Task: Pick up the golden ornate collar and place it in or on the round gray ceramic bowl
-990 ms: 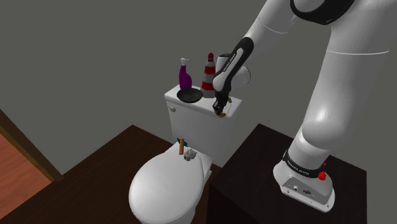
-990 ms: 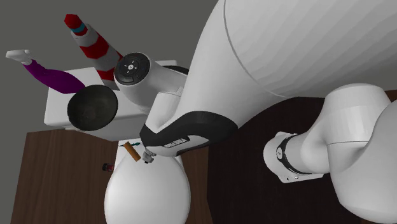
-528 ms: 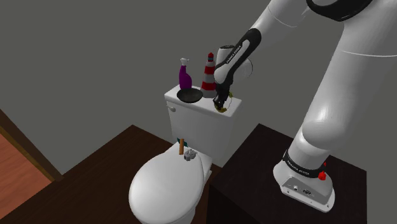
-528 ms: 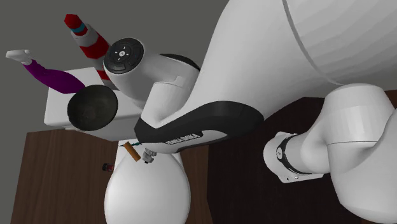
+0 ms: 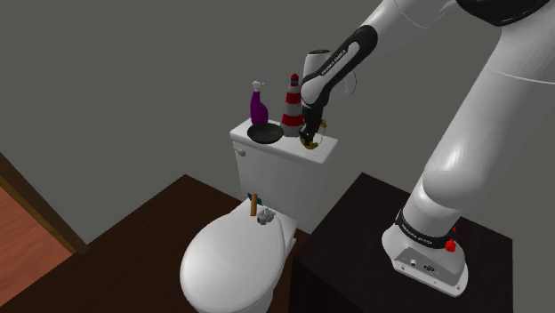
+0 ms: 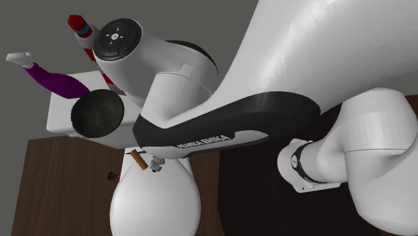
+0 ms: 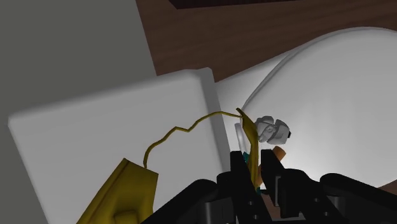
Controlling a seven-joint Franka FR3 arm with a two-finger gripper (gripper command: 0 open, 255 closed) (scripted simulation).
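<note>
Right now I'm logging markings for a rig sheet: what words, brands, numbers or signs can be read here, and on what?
"FRANKA EMIKA": white letters on the arm's black forearm cover, second exterior view.
White lettering on the dark band at the arm's base, shoulder view: too small to read.
Golden collar, dark bowl, purple spray bottle: no text seen.
</note>
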